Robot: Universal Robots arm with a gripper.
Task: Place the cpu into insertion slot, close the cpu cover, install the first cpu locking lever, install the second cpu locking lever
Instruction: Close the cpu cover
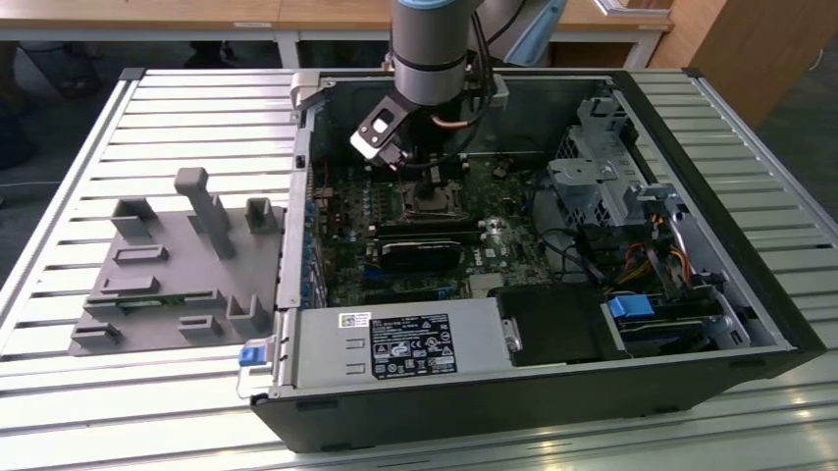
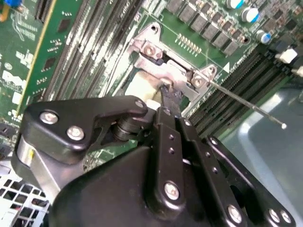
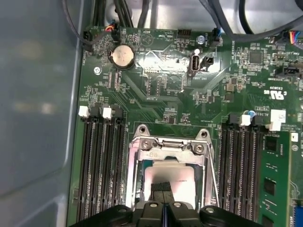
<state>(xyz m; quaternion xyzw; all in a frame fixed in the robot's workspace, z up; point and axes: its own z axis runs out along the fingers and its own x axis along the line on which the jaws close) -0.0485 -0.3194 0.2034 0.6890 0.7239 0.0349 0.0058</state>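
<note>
Cpu (image 3: 182, 182) lies seated in the insertion slot (image 3: 140, 189), lower middle of the first wrist view, the cpu cover (image 3: 165, 144) apparently down over it, the gripper (image 3: 163, 187) pressed together on nothing at its top, while a wire locking lever (image 2: 246, 101) sticks out loose, so latching looks undone.

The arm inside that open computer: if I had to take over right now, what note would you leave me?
Tool: shut, tip down at the cpu, inside the window of the cpu cover.
Done: the cpu lies flat in place; the cover looks lowered around it.
Left: one wire locking lever sticks out free, not latched. I cannot make out the other lever.
</note>
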